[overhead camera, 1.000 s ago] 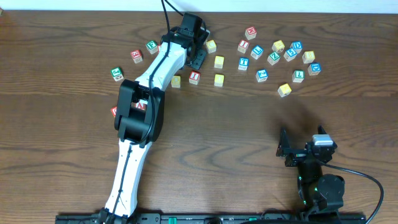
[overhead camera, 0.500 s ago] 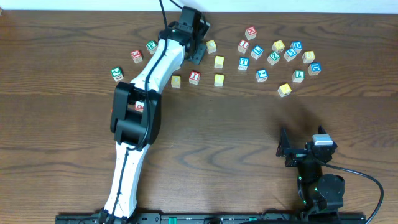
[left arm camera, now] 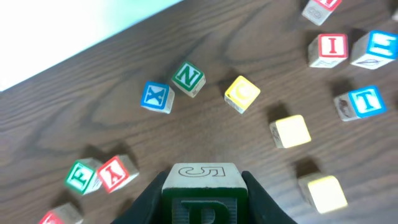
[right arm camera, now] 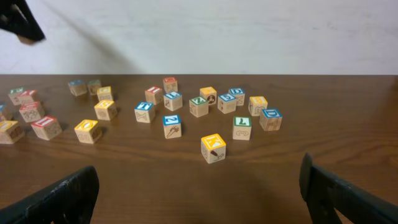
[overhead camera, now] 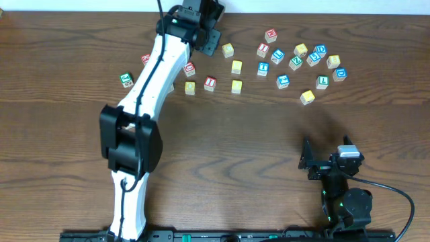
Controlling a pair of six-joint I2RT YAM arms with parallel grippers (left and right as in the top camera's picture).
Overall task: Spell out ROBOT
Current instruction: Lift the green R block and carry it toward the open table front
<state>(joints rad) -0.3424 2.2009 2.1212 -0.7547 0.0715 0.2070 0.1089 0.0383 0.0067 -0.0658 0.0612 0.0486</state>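
Note:
My left gripper [left arm camera: 202, 202] is shut on a wooden cube [left arm camera: 202, 180] with a green letter facing the camera. The letter's lower half is cut off, so it reads as R or B. A "5" is engraved on the cube's top face. In the overhead view the left gripper [overhead camera: 201, 23] hangs near the table's far edge and hides the cube. Below it lie two plain yellow cubes [left arm camera: 290, 132] [left arm camera: 324, 191] and a blue T cube [left arm camera: 365, 101], which also shows from overhead [overhead camera: 263, 68]. My right gripper [overhead camera: 308, 161] stands open and empty at the near right.
Blue X [left arm camera: 155, 98], green N [left arm camera: 188, 78] and yellow C [left arm camera: 242, 93] cubes lie under the left wrist, with a green F [left arm camera: 81, 176] and a red cube [left arm camera: 117, 172] to the left. Several more cubes cluster at the far right [overhead camera: 300, 57]. A yellow cube [right arm camera: 213, 147] sits ahead of the right gripper.
The left arm has swung left and toward the far edge with the cube in its grip, uncovering a red cube beside it. The right arm has not moved.

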